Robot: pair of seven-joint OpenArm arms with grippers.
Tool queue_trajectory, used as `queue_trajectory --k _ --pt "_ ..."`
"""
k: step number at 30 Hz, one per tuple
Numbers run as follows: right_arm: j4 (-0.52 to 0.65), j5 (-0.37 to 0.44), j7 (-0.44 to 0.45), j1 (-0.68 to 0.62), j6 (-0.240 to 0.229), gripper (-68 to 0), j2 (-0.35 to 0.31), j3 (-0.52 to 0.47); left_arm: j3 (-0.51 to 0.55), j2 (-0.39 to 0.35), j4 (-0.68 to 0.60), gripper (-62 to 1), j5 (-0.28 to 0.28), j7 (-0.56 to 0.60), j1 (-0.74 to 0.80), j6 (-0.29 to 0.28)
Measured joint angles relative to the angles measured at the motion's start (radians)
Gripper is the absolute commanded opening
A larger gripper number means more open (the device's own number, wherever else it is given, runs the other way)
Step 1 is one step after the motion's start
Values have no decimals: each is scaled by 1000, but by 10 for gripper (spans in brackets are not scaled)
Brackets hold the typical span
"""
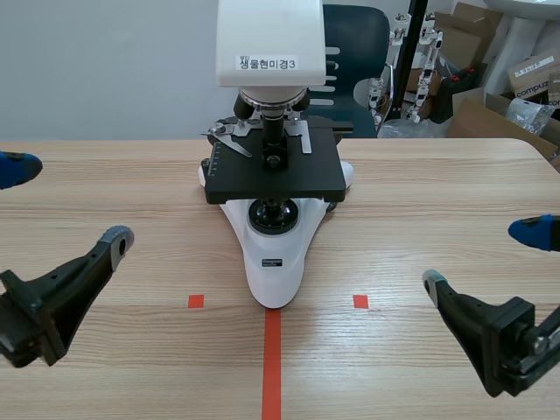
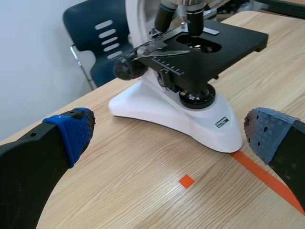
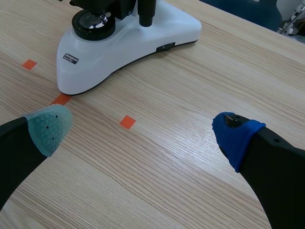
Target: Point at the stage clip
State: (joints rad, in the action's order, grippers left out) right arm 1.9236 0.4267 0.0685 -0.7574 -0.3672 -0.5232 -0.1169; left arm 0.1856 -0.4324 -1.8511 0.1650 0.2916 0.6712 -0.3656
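Observation:
A white microscope (image 1: 276,254) with a black stage (image 1: 302,171) stands at the table's middle. The stage clip (image 1: 229,138) is a silver metal arm on the stage's left side, beside the objective lens. In the left wrist view the stage clip (image 2: 155,45) lies ahead of my left gripper (image 2: 169,121), well beyond its open fingers. In the scene view my left gripper (image 1: 68,203) hovers open at the left, far from the stage. My right gripper (image 1: 484,256) is open at the right. The right wrist view shows the microscope's base (image 3: 124,43) ahead of my right gripper (image 3: 141,130); the clip is hidden there.
A dark blue chair (image 1: 354,35) stands behind the table's far edge. Cardboard boxes (image 1: 525,79) are piled at the back right. Bare wooden table (image 1: 437,201) lies on both sides of the microscope.

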Motion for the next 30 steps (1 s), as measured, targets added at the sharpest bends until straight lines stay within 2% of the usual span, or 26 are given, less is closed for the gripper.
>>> queue_trajectory --k 5,11,30 --pt "0 0 0 0 0 4 0 0 0 68 -63 14 -80 35 52 8" --pt "0 0 0 0 0 4 0 0 -2 108 -104 14 -109 35 77 38" --pt "0 0 0 0 0 4 0 0 -4 117 -104 14 -109 8 79 40"
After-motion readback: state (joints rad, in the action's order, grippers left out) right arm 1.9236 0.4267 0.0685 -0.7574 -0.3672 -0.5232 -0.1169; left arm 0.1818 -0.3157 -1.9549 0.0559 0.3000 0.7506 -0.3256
